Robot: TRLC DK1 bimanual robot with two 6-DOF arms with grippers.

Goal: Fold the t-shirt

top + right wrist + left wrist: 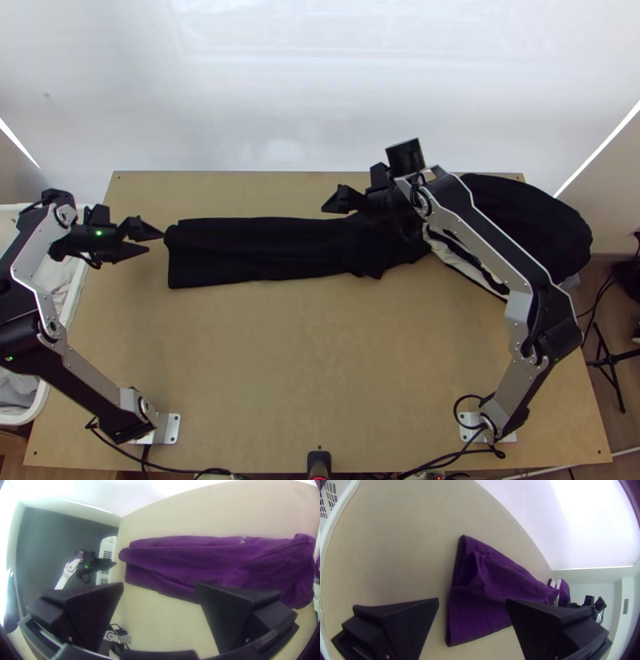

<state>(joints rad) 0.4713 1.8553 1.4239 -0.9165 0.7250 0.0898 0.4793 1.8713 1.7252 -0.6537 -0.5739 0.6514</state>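
A dark t-shirt (256, 252) lies in a long, narrow strip across the far half of a light wooden table (304, 344), its lengthwise folds apparently made and its crosswise folds still to do. The left gripper (472, 600), its fingers apart with nothing between them, hangs just beside the strip's left end, near a white basket (330, 529). The right gripper (159, 584), also spread and empty, is poised toward the right part of the strip, where the fabric lies rumpled beside a pile of dark and white cloth (528, 220). The step in hand looks to be turning the left end in toward the right. Doing it well calls for one finger beneath the bottom layer and one on top, so all the layers come up together; a pinch on the puckered upper layer alone would likely peel it off and leave the rest behind. A low, level carry should keep the near and far corners in line, while light pressure from the right gripper could stop the strip from sliding. Smoothing the rumpled right end first would give the fold a flatter bed.
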